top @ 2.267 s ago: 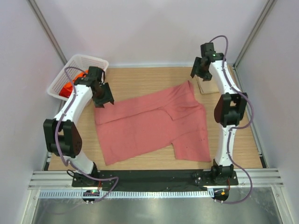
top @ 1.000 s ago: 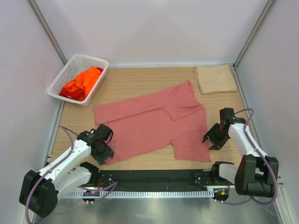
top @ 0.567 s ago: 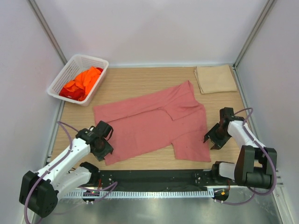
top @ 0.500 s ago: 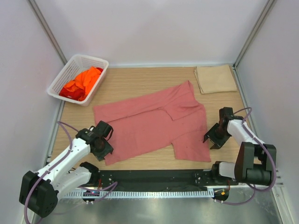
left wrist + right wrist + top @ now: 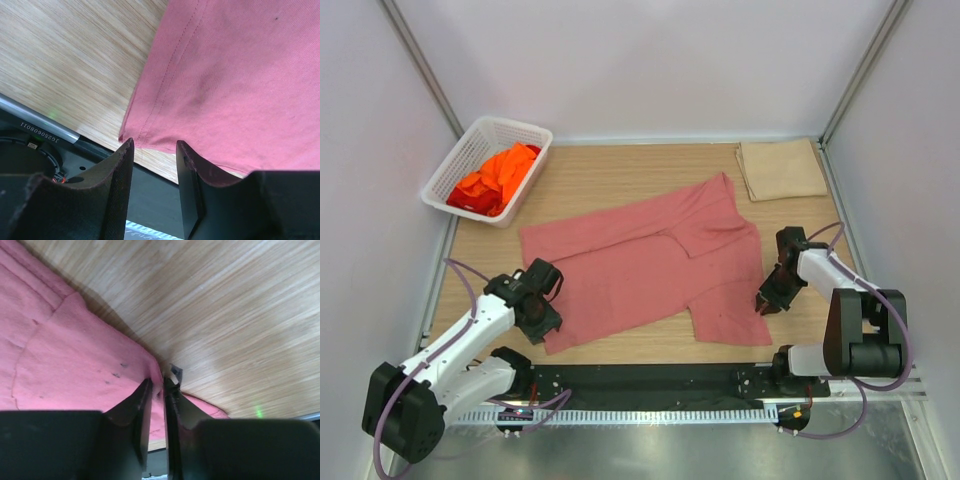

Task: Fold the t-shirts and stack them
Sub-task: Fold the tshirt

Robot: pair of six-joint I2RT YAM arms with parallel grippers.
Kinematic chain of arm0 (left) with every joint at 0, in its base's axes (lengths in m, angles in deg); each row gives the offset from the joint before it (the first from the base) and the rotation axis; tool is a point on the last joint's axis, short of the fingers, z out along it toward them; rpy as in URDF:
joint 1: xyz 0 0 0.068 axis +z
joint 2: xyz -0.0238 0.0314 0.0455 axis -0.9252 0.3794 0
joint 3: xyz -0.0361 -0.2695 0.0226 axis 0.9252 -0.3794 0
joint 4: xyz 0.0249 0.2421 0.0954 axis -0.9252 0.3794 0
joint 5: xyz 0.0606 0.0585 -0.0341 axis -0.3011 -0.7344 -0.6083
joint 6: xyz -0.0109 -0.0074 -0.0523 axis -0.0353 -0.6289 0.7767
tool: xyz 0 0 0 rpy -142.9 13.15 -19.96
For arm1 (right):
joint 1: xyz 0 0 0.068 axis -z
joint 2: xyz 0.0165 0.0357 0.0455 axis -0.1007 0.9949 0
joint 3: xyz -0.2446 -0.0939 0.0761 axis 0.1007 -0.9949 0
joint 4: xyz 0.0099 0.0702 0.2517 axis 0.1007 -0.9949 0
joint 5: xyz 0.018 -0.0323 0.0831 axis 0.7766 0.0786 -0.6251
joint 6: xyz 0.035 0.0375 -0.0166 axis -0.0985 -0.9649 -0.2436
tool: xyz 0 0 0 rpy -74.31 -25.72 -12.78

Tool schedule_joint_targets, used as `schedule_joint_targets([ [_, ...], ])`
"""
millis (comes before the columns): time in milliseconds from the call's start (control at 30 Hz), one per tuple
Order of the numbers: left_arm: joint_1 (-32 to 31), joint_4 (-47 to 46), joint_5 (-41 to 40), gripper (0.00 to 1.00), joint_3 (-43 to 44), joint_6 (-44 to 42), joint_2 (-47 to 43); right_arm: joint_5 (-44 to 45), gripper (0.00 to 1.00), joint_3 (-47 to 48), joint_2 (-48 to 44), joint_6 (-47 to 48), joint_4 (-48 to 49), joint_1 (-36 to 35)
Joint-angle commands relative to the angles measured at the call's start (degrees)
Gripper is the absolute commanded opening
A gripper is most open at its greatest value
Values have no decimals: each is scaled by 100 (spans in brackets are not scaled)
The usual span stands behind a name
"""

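Note:
A salmon-pink t-shirt (image 5: 640,270) lies spread flat across the middle of the wooden table. My left gripper (image 5: 542,322) hangs low over the shirt's near-left corner. In the left wrist view its jaws (image 5: 154,145) stand open, and the hemmed corner of the pink t-shirt (image 5: 235,75) lies just beyond the fingertips, with nothing gripped. My right gripper (image 5: 763,303) sits at the shirt's near-right edge. In the right wrist view it (image 5: 157,385) is shut, pinching a raised fold of the pink t-shirt's (image 5: 75,365) edge. Orange and red t-shirts (image 5: 498,175) lie in the basket.
A white lattice basket (image 5: 525,133) stands at the far left corner. A folded beige cloth (image 5: 780,170) lies at the far right corner. The black base rail (image 5: 650,380) runs along the near table edge, close under both grippers.
My right gripper has come down from the far side onto the shirt's right edge and closed on it. My left gripper has moved to the near-left corner, its jaws slightly narrower.

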Motion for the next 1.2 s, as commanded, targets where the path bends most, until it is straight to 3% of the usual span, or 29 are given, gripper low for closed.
schedule_joint_targets([
  [0,33,5,-103,40,138,184,-62,353,20,-146,87,-85,249,-50],
  [133,33,-13,-112,39,14,377,-133,247,10,-146,7,-50,197,-120],
  [300,33,198,-165,50,-100,685,60,203,9,-198,-45,-32,266,-182],
  [700,42,-109,37,48,-610,984,368,133,5,-216,60,29,337,-182],
  [967,42,-206,55,38,-636,1010,474,159,4,-190,87,12,311,-182],
  [1167,77,-224,64,25,-645,993,395,203,2,-155,34,-32,249,-182],
])
